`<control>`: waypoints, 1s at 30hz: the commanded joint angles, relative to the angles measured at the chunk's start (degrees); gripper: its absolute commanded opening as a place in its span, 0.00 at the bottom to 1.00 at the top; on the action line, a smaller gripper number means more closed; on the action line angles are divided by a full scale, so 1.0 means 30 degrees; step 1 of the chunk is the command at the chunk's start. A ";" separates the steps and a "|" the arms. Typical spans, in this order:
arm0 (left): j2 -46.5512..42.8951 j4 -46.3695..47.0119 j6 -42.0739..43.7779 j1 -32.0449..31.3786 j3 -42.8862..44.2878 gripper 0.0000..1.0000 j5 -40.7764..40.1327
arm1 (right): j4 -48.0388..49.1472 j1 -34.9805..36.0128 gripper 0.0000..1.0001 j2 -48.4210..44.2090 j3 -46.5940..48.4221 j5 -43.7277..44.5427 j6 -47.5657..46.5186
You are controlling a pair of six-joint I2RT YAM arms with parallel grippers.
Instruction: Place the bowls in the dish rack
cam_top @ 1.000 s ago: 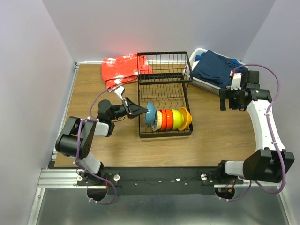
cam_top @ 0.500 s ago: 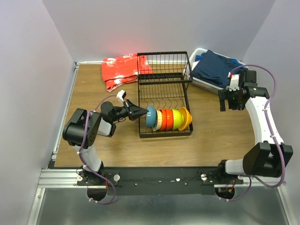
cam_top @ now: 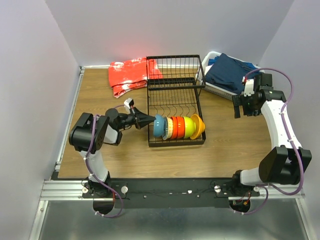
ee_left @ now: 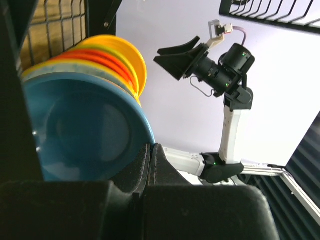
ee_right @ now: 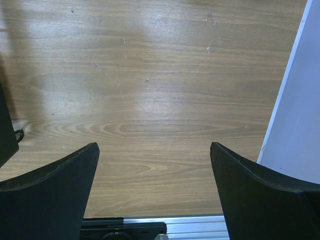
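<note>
Six bowls stand on edge in the front slots of the black wire dish rack: the blue bowl at the left end, then blue-patterned white, two red-orange, lime green and yellow-orange. My left gripper is shut, its tip at the blue bowl's rim. In the left wrist view the closed fingertips touch the edge of the blue bowl, with the orange and yellow bowls behind it. My right gripper hangs open and empty over bare table right of the rack.
A red cloth lies at the back left of the rack. A white plastic basket with blue cloth stands at the back right, close behind my right wrist. Walls bound the table on three sides.
My left gripper stayed shut at the blue bowl and moved down a little. The right arm barely moved.
</note>
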 commanded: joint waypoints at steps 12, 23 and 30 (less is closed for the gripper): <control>-0.0913 0.5419 -0.0168 0.0329 -0.0531 0.00 0.0771 | -0.0533 -0.0111 1.00 0.0424 0.1006 0.0451 -0.0430; -0.0651 0.5389 0.0766 0.0766 -0.0881 0.00 0.0243 | -0.0562 -0.0111 1.00 0.0366 0.0918 0.0598 -0.0548; -0.1089 0.5302 0.1646 0.1530 -0.1321 0.00 0.0127 | -0.0475 -0.0111 1.00 0.0336 0.0655 0.0569 -0.0490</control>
